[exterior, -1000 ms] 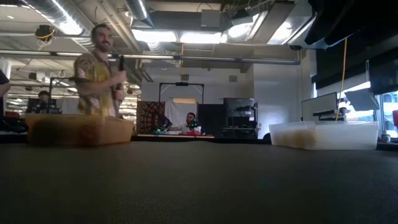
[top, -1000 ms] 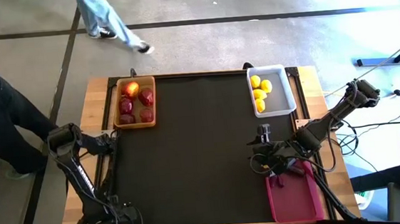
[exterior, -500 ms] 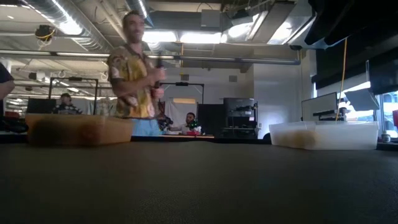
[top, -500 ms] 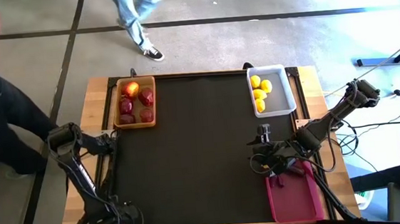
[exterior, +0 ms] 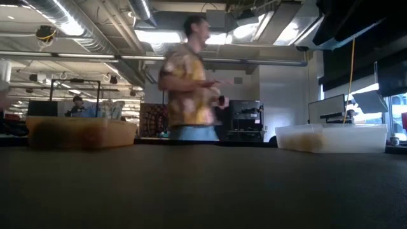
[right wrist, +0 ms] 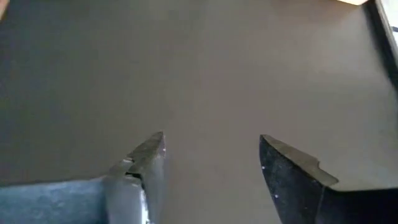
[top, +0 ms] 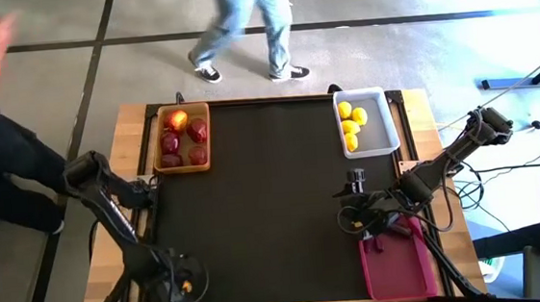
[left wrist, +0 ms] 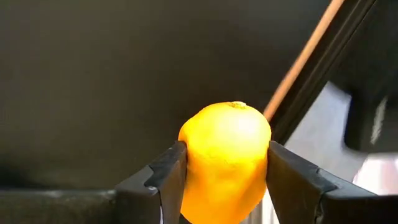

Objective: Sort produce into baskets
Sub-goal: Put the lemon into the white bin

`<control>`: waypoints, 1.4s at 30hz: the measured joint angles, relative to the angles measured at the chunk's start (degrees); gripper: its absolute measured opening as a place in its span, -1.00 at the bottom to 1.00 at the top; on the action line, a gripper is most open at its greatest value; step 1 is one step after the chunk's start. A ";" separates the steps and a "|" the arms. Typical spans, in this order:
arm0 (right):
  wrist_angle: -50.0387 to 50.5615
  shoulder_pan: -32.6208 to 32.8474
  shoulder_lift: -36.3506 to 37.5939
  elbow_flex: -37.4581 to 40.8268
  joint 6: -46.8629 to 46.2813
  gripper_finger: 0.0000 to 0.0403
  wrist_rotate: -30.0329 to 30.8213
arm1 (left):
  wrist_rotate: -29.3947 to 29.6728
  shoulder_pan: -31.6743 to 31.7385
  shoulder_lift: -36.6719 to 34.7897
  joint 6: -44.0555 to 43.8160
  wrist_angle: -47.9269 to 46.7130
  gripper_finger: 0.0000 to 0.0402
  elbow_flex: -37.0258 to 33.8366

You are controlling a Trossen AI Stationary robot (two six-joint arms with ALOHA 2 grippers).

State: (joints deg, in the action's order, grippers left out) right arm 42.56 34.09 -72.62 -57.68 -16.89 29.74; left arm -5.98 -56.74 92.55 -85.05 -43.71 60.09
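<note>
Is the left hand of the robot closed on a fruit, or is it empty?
Closed on a fruit. In the left wrist view the left hand has both fingers pressed against the sides of a yellow-orange fruit.

so, the tally: 3 baskets on the desk [top: 274, 199], 1 orange-brown basket [top: 181, 138], 1 white basket [top: 366, 122] and 1 pink basket [top: 397, 262]. the orange-brown one has 4 dark red fruits [top: 197, 132] plus 1 lighter orange-red fruit [top: 178, 120]. the white one has 4 yellow fruits [top: 349, 126]. there's 1 more yellow-orange fruit [left wrist: 225, 163] pinched in the left tool [left wrist: 227, 180], so 5 yellow in all. 2 arms, 2 tools, the right tool [right wrist: 214, 171] holding 0 items. 1 person [exterior: 187, 79] walking past the far edge.
</note>
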 joint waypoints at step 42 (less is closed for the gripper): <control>-40.04 -12.79 -5.92 0.01 19.32 0.28 -6.58 | 42.27 34.24 -7.75 82.43 49.53 -0.05 0.29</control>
State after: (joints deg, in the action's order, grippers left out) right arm 2.52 21.30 -78.54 -57.67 2.44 23.16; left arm 36.29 -22.49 84.79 -2.62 5.81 60.38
